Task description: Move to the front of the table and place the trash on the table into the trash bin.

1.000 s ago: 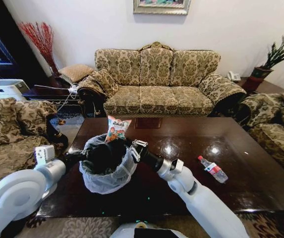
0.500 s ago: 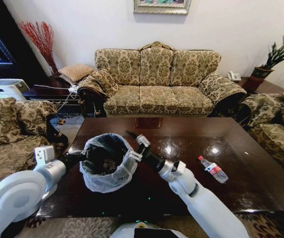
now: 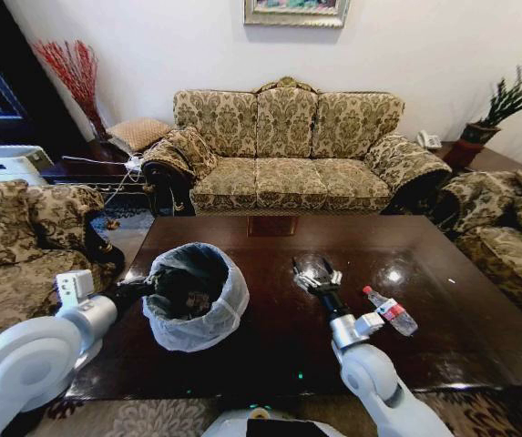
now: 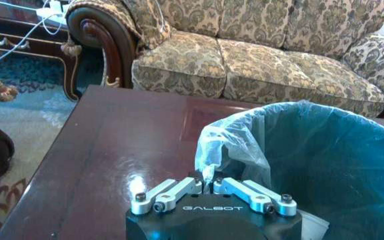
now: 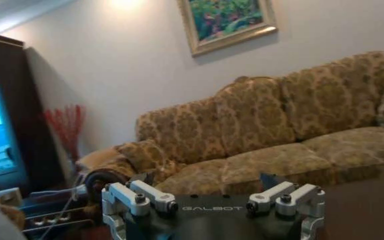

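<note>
Head view: bin interior is dark, contents can't be made out; the left gripper (image 3: 151,286) is mostly hidden against the bag at the trash bin (image 3: 195,296), on its left side; near table edge is cut off by the robot's own body at the bottom.

Left wrist view: that gripper (image 4: 209,181) is clamped on the whitish bag fold at the bin rim (image 4: 245,145), fingers pinched together on the plastic; bag liner reads bluish inside, nothing legible in it.

Right gripper (image 3: 316,272) sits above the table (image 3: 279,355) middle, between the bin and the bottle; fingers spread apart, nothing between them; right wrist view confirms it, gripper (image 5: 212,200) wide with only sofa (image 5: 279,135) and wall behind.

Count: one trash bin, standing on the table left of centre; one piece of trash visible on the tabletop, a clear bottle (image 3: 391,311) with red cap and label, lying on its side near the right gripper's wrist, apart from it; two bright spots on the glossy top look like light reflections.
</note>
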